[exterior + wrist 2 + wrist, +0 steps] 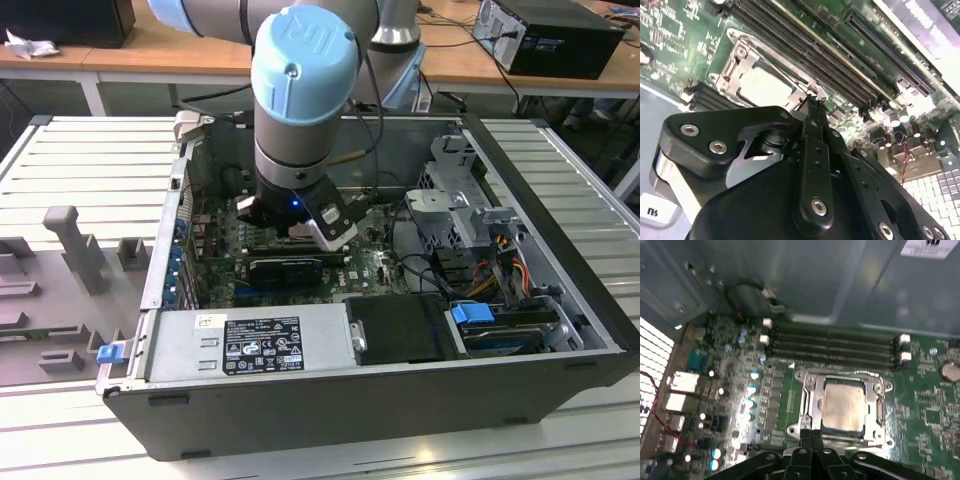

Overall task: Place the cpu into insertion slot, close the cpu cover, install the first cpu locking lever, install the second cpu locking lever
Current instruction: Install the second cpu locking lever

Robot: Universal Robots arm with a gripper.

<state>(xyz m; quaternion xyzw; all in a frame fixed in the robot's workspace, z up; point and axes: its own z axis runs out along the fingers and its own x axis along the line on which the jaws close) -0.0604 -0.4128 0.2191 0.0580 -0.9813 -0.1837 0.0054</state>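
The cpu (842, 405) lies flat in the insertion slot (880, 382) on the green board, its pale silver top showing. The cpu cover (811, 402) is down around it as a silvery frame. In the second wrist view the cpu (765, 86) and cpu cover (735, 62) sit just beyond the fingertips. A thin metal lever (840, 373) runs along the socket's edge nearest the memory slots. My gripper (812, 434) is low over the socket's edge, fingers pressed together; they pinch no lever. In the exterior view the gripper (300, 218) reaches down inside the open computer case.
Long black memory slots (835, 347) lie beside the socket, and capacitors and rear ports (682, 385) crowd one side. The case wall (560, 230) surrounds the arm. A power supply (250, 345) and drive bay (465, 200) stand close. Grey fixtures (70, 240) sit at the exterior view's left.
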